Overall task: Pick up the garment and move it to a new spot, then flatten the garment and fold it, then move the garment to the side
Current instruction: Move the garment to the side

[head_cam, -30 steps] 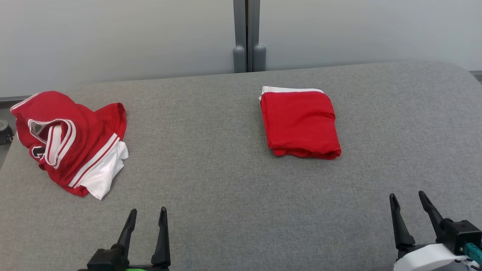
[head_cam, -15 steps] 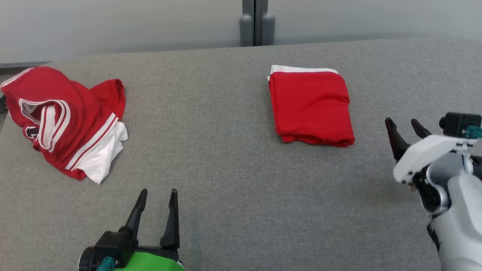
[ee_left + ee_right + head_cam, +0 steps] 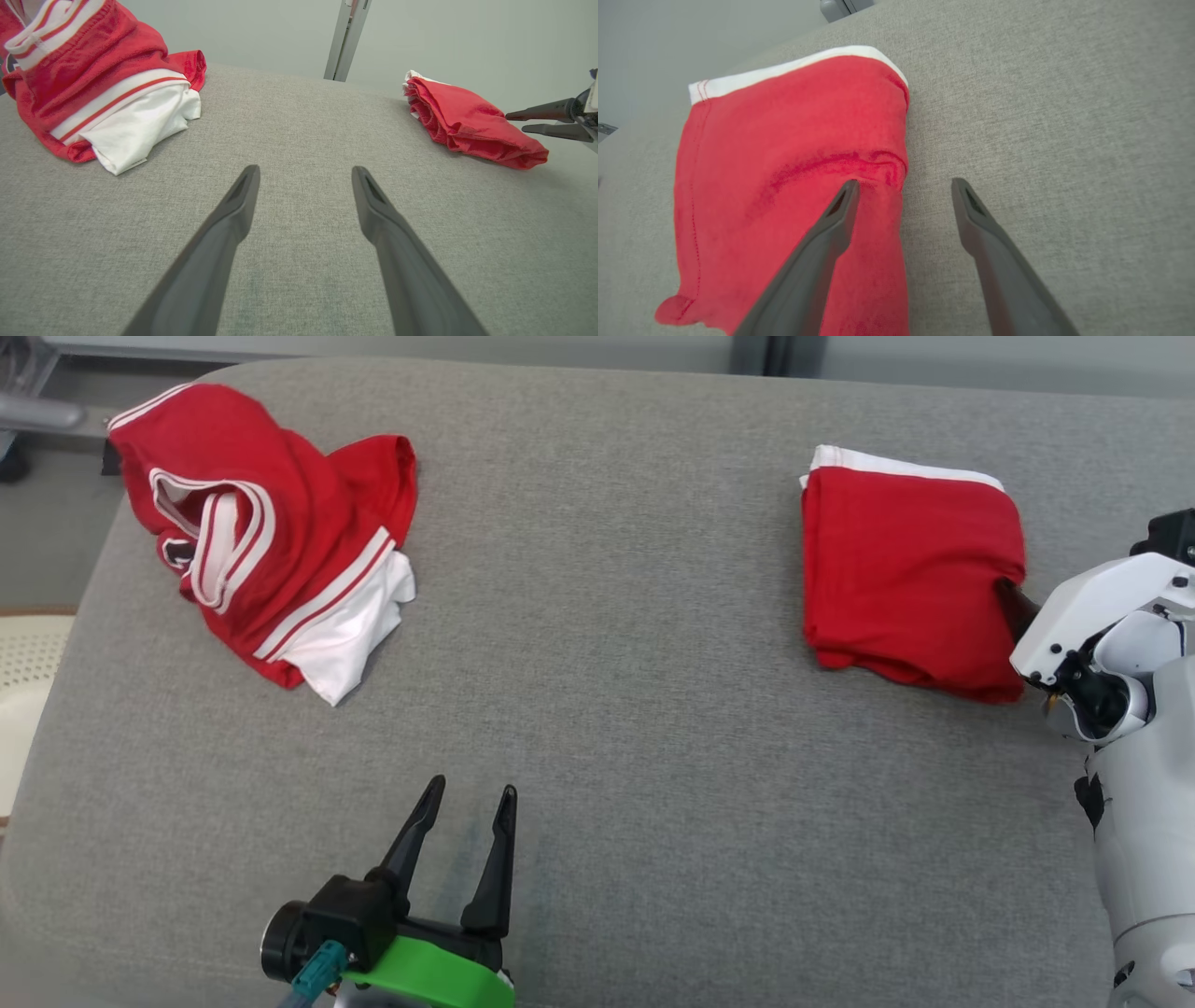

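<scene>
1. The folded red garment (image 3: 910,583) is laid on the right of the grey padded surface (image 3: 607,663), white band at its far edge
2. The right gripper (image 3: 904,183) is held wide open astride the garment's right edge, one finger over cloth, the other over bare surface; nothing is gripped
3. The left gripper (image 3: 472,788) is held open and empty, well apart from a crumpled red-and-white jersey (image 3: 271,541) at the far left
</scene>
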